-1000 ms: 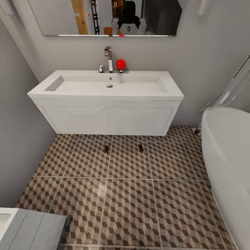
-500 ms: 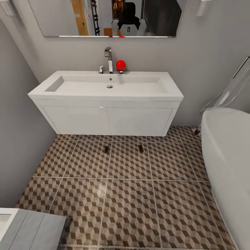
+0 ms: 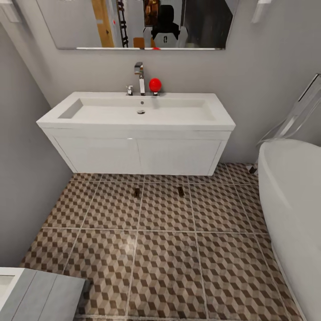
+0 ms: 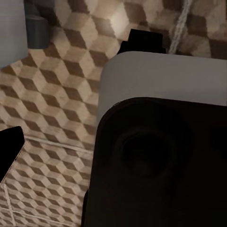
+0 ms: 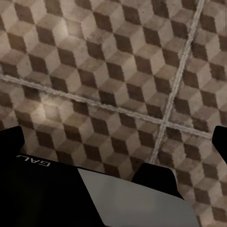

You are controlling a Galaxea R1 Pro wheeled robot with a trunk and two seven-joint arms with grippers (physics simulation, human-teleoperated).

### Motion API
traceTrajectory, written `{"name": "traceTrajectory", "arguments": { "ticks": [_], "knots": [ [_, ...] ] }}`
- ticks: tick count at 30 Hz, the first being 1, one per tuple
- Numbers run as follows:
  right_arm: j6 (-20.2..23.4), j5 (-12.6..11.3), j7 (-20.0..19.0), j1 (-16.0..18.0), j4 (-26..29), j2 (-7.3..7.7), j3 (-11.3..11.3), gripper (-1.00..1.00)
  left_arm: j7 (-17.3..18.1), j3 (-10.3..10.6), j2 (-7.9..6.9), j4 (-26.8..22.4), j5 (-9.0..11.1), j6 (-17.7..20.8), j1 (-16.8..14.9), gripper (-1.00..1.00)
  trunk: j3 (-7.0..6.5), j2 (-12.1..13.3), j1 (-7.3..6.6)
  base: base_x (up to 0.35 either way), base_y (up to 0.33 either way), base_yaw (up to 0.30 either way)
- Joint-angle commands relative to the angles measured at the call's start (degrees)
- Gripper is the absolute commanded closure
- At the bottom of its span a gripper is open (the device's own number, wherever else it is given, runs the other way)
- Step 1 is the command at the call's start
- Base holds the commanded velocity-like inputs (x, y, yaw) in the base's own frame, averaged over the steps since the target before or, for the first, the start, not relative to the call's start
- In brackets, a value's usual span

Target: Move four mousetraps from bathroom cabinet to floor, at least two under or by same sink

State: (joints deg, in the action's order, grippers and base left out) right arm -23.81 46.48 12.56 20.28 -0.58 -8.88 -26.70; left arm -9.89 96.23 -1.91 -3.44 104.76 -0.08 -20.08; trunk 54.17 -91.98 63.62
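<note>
Since 1 s ago: whole head view has slid down a touch, mirror edge and sink sit slightly lower in frame, so camera tilt/shift, not things moving. Traps unchanged.

Nearest: grey-topped unit (image 3: 42, 292) at lower left corner, white edge beside it. Bathroom floor (image 3: 165, 263) — cube-print tiles, pale grout, bare in the near rows.

Left wrist view: dark robot body close to lens, floor beyond; one dark fingertip (image 4: 10, 150) at frame edge. Right wrist view: fingertips (image 5: 12, 138) at both edges, well apart, only tile between — right gripper (image 5: 113, 137) spread wide, holding nothing. Left: can't tell how far open, nothing seen in it.

Mid: two mousetraps, one (image 3: 137, 192) on a grout line, other (image 3: 180, 190) to its right, both flat on tile just in front of the sink (image 3: 138, 133). Prob. set there to meet the next-to-sink condition. Other two not seen here.

Far: chrome tap (image 3: 139, 76), red ball (image 3: 155, 84), mirror (image 3: 138, 22). Bathtub (image 3: 292, 209) at right.
</note>
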Motion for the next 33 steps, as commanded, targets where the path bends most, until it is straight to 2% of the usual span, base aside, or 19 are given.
{"name": "traceTrajectory", "arguments": {
  "ticks": [1,10,20,33],
  "knots": [
    [-0.2,0.6,0.4,0.0,0.0,0.03,-0.4,-1.0,-0.5,0.5,-0.33,-0.3,0.3,0.0,0.0,-1.0,0.0,0.0,0.0,0.0,0.0,0.0],
    [-0.4,0.5,0.4,0.0,0.0,-0.05,-0.4,-1.0,-0.5,0.5,-0.95,-0.3,0.4,0.0,0.0,-1.0,-0.07,0.0,0.0,0.0,0.0,0.0],
    [-3.0,0.6,0.4,0.0,-0.2,0.16,-0.4,-1.0,-0.5,0.5,-0.95,-0.3,0.4,0.0,0.0,-1.0,-0.74,0.0,0.0,0.0,0.0,-0.187],
    [-3.3,0.6,0.4,0.0,-0.2,0.19,-0.4,-1.0,-0.5,0.5,-0.98,-0.3,0.3,0.0,0.0,-1.0,-1.72,0.0,0.0,0.0,0.0,-0.201]
  ]
}}
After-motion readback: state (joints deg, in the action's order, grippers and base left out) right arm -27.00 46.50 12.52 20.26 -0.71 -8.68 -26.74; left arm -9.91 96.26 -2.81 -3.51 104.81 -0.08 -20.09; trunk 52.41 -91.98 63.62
